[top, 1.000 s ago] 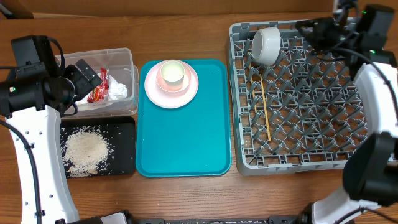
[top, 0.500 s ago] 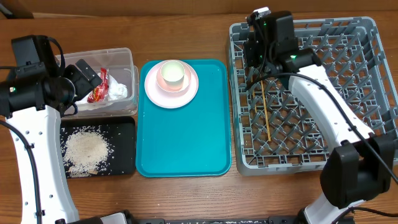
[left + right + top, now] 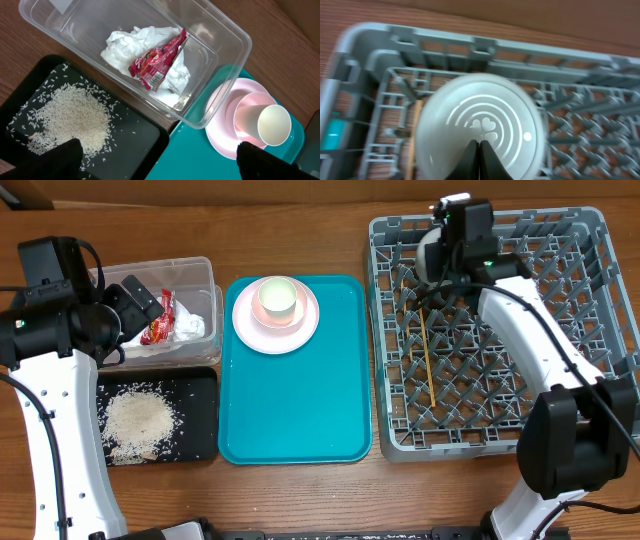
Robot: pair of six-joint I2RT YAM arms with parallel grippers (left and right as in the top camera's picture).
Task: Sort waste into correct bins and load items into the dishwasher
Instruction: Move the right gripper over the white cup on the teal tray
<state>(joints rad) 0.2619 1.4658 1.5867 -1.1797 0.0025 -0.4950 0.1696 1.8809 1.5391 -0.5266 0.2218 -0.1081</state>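
Our right pincer [image 3: 479,150] has its two fingers pressed together, pinching nothing. The tips sit over the middle of a pale round bowl [image 3: 480,125], right by its ring-and-clover mark. That view is blurred, so we cannot tell whether the tips touch the bowl or hang just above it. The bowl sits in the grey dish rack [image 3: 480,442], in the back corner on the side toward the teal tray [image 3: 295,400]. The wooden chopsticks [image 3: 425,355] lie among the pegs just in front of the bowl, running front to back.

Our left pincer [image 3: 160,146] is spread wide and grips nothing, one dark finger low on each side of its wrist view. It hangs above the clear tub [image 3: 215,30]. In the tub the crumpled white napkin [image 3: 125,45] lies with the red wrapper [image 3: 157,60] resting on top of it. A heap of white rice [image 3: 70,120] is spread over the black tray, which sits just beside the tub.

The pink plate [image 3: 220,135] rests on the back corner of the teal tray, with the cup [image 3: 270,125] standing upright on it. Everything stands on a wooden table [image 3: 300,240].
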